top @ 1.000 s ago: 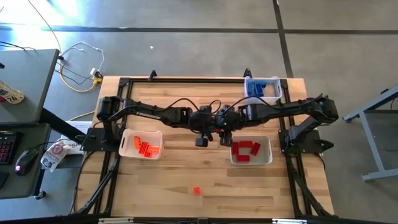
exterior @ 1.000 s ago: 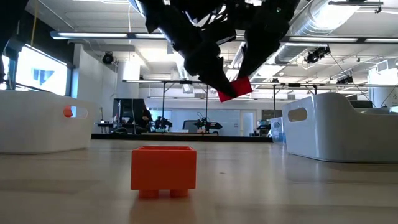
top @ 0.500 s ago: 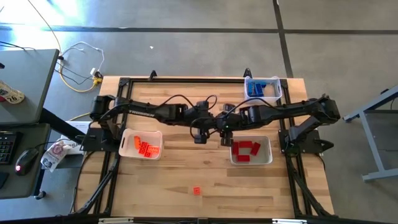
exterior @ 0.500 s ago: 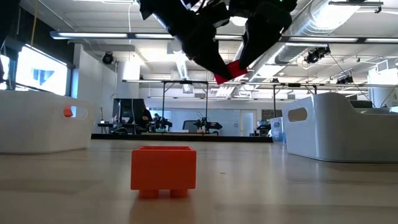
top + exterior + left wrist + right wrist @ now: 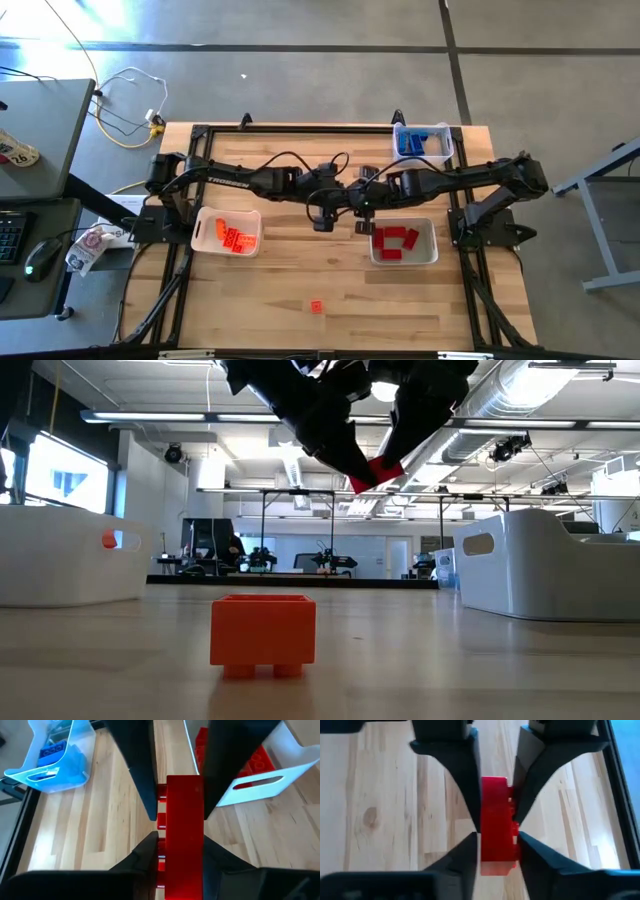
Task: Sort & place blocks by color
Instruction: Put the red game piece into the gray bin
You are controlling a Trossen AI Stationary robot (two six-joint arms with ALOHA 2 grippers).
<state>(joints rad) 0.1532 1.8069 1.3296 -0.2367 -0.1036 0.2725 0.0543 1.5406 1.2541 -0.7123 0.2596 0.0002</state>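
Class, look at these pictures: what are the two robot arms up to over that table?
Above the middle of the wooden table, the left gripper and right gripper meet on one red brick, both closed on it, a handover in mid-air. One white tray holds red bricks, another orange ones, a third blue ones. A lone orange brick lies unsorted.

Grey concrete floor (image 5: pixel 300 60); desk (image 5: pixel 35 120) at left; ceiling lights (image 5: pixel 150 417) overhead.

Low cam chopped both arms off at the top edge. The red block (image 5: pixel 183 840) ran off the left wrist shot's bottom, and its studs showed in a row along its left side.
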